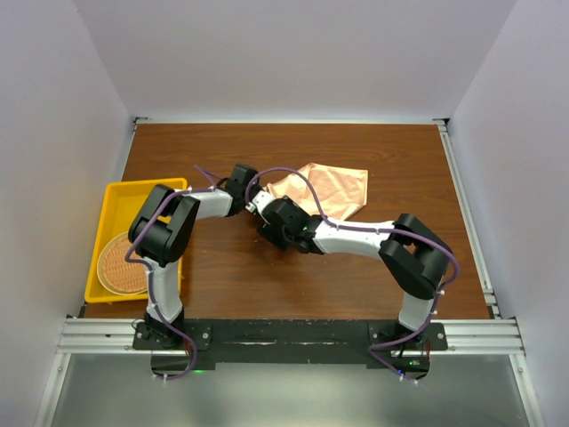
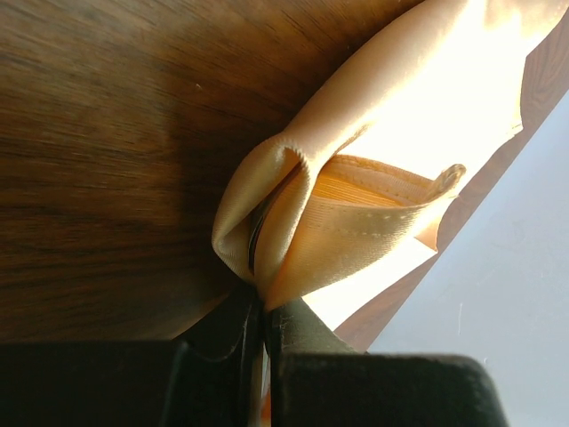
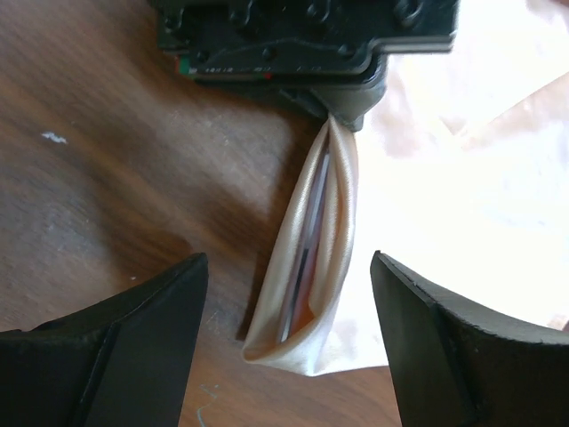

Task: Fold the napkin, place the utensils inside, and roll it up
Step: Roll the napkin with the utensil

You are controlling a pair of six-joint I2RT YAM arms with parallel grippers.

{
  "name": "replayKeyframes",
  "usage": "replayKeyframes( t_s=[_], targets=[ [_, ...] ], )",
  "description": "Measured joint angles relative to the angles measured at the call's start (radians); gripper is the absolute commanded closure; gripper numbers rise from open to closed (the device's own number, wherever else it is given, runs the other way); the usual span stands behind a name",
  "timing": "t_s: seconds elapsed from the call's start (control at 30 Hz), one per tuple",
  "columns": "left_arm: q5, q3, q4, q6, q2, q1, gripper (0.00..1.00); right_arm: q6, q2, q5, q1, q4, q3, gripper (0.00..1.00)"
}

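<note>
The peach-orange napkin [image 1: 327,189] lies on the wooden table past both arms, and its near-left corner is rolled into a narrow fold [image 3: 322,249]. A slim silvery utensil [image 3: 305,245] shows inside that fold. My left gripper [image 2: 260,307] is shut on the end of the fold [image 2: 293,222], lifting it a little. In the right wrist view its black body [image 3: 302,36] sits at the top, pinching the cloth. My right gripper [image 3: 289,347] is open, its fingers [image 3: 133,347] standing on either side of the fold's near end without touching it.
A yellow tray [image 1: 111,200] stands at the table's left edge with a round woven wicker mat [image 1: 124,262] in it. Both grippers are close together mid-table. White walls enclose the table on three sides.
</note>
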Motion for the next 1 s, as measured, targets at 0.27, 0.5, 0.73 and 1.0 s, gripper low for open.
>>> replayKeyframes(
  t_s=[0.27,0.5,0.73,1.0],
  targets=[
    [0.008,0.0,-0.008,-0.001,0.0,0.001,1.0,-0.024,0.058,0.027,-0.002,0.022,0.052,0.25],
    [0.021,0.0,-0.018,-0.002,-0.001,0.005,1.0,-0.029,0.105,0.08,-0.005,0.048,0.054,0.32],
    [0.039,0.001,-0.04,-0.001,-0.003,0.01,1.0,-0.028,0.133,0.122,-0.007,0.077,0.053,0.5],
    [0.051,0.024,-0.1,-0.002,-0.003,0.017,1.0,-0.002,0.164,0.155,-0.005,0.1,0.062,0.91]
  ],
)
